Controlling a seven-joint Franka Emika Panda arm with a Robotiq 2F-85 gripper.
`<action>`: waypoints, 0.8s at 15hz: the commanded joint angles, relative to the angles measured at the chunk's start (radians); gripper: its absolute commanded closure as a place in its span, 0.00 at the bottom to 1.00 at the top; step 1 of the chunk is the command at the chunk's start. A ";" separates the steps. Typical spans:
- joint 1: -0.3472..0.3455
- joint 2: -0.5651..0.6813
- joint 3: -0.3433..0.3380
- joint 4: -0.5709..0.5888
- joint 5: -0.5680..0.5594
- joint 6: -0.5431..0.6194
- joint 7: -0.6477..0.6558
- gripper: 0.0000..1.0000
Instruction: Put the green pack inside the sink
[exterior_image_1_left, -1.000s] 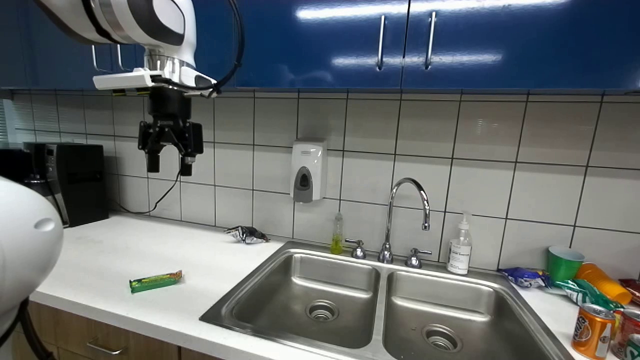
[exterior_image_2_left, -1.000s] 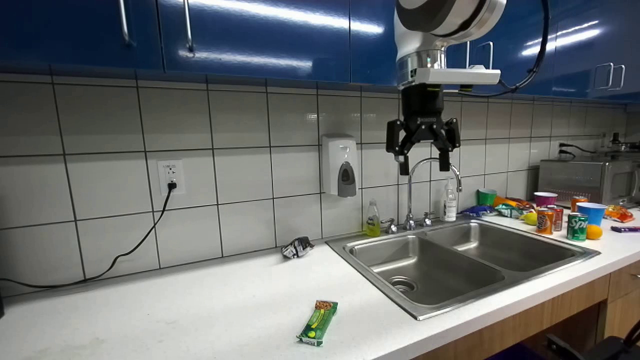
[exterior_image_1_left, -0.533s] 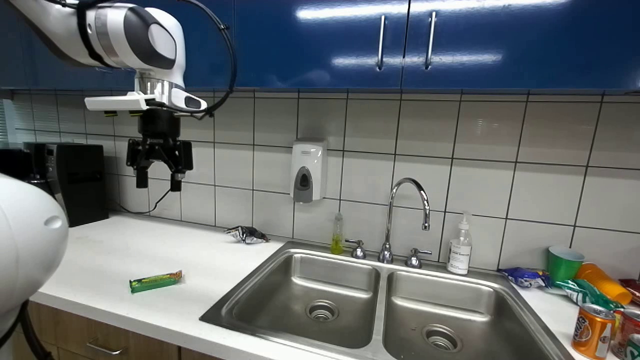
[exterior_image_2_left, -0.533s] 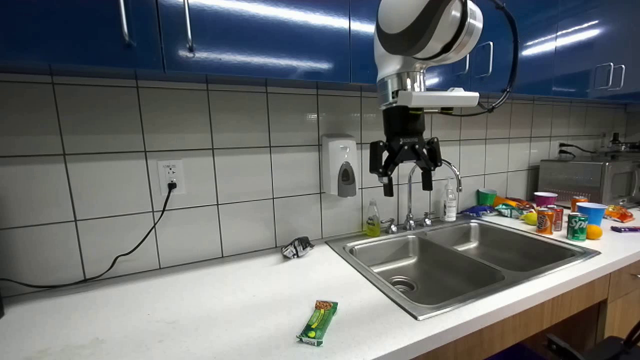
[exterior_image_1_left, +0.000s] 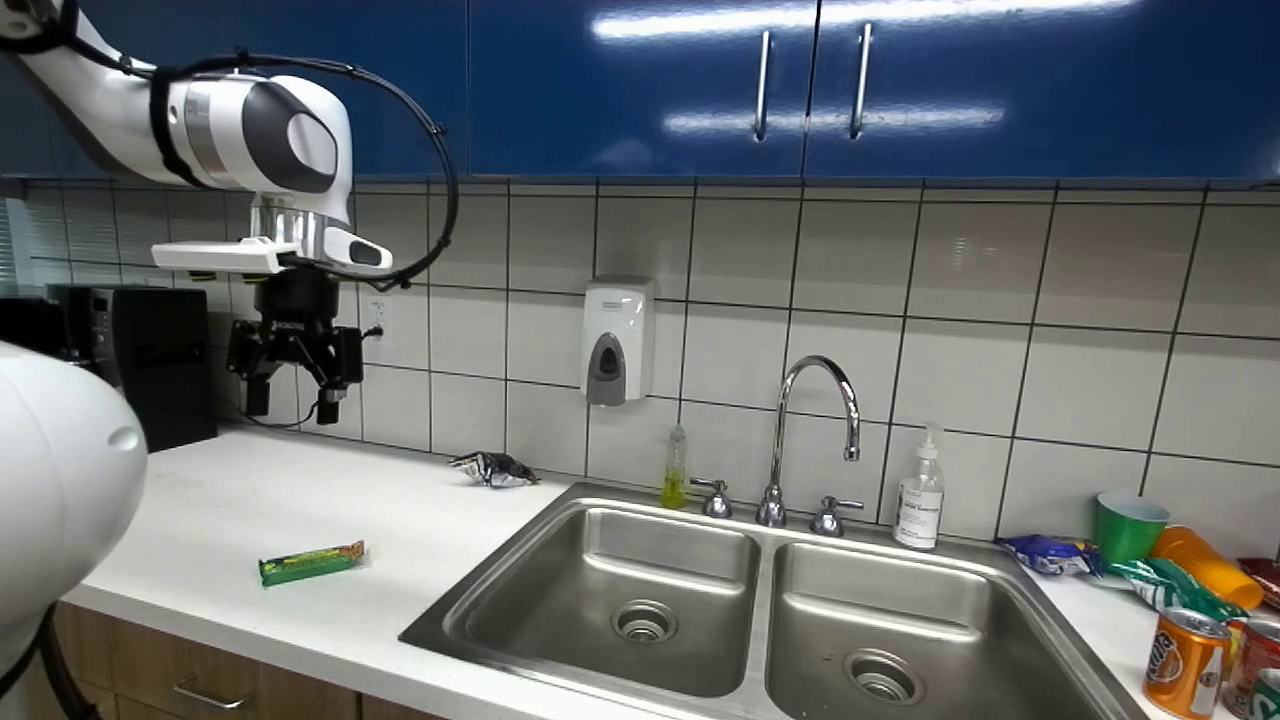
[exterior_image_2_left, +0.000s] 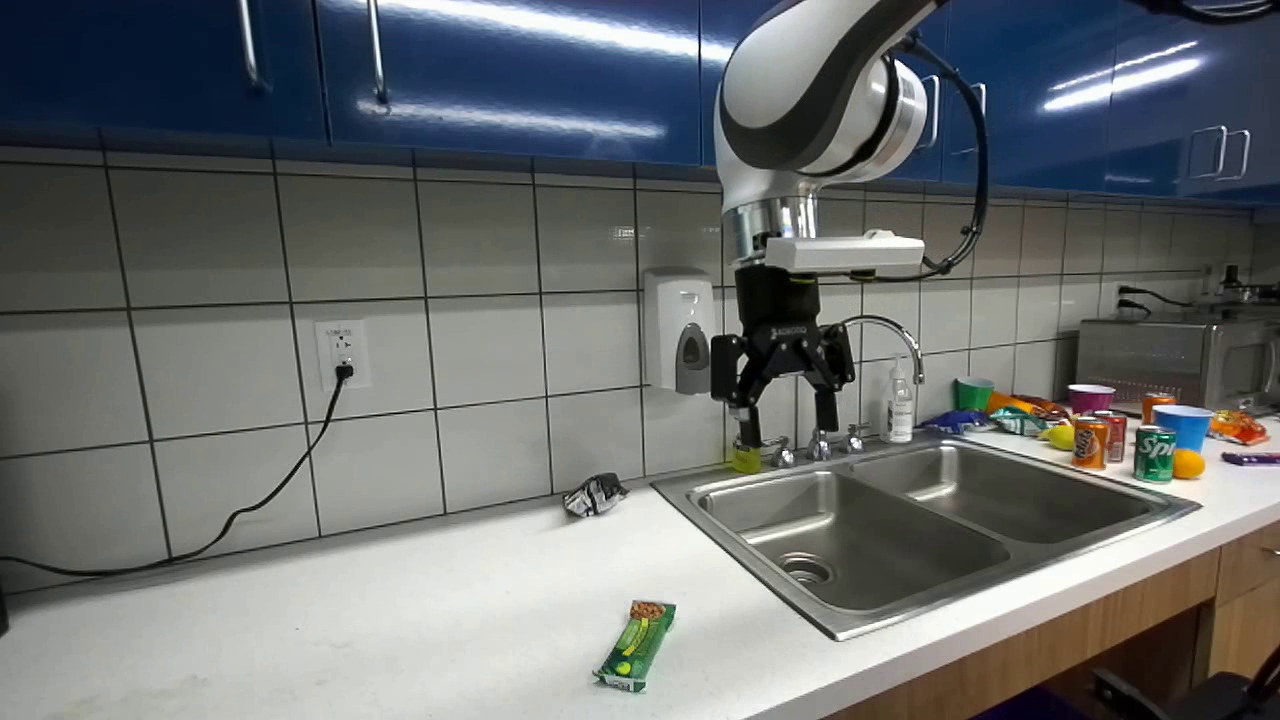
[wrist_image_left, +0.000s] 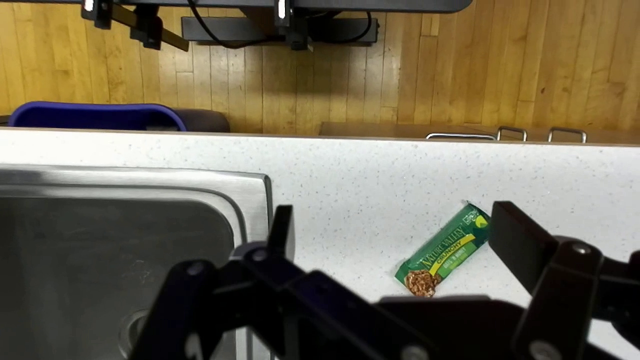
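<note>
One green pack (exterior_image_1_left: 310, 565) on the surface (exterior_image_1_left: 220, 500), beside one two-basin sink (exterior_image_1_left: 763, 610)

In an exterior view I count one crumpled dark packet (exterior_image_1_left: 494, 469), one pump bottle (exterior_image_1_left: 920, 497), one squeeze bottle (exterior_image_1_left: 674, 470), one wall dispenser (exterior_image_1_left: 617, 340) and one faucet (exterior_image_1_left: 778, 445). The green pack lies flat on the white surface, apart from the sink's rim; behind run a tiled wall (exterior_image_1_left: 468, 330) and blue cabinets (exterior_image_1_left: 620, 90). The pincer (exterior_image_1_left: 292, 405) hangs above the surface, its jaws spread. Each basin (exterior_image_1_left: 540, 622) has one drain (exterior_image_1_left: 643, 622); the squeeze bottle has yellow-green liquid at the bottom.

In an exterior view three cups (exterior_image_2_left: 1192, 430), one green, one purple and one blue, sit near at least three cans (exterior_image_2_left: 1154, 455), across the sink from the green pack. One outlet (exterior_image_2_left: 342, 345) with one plug (exterior_image_2_left: 345, 372) is in the wall. What the cups hold cannot be made out.

In the wrist view the green pack lies slantwise on the speckled surface, seen between the pincer's two fingers (wrist_image_left: 520, 240), its label reading "Nature Valley Crunchy". Beyond the surface's edge are a plank floor (wrist_image_left: 345, 80) and three handles (wrist_image_left: 460, 135). One corner of the sink shows, with part of one drain.
</note>
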 joint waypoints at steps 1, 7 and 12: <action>0.015 0.047 0.019 -0.010 0.017 0.053 0.019 0.00; 0.039 0.133 0.053 -0.019 0.008 0.150 0.058 0.00; 0.060 0.216 0.075 -0.011 0.000 0.221 0.092 0.00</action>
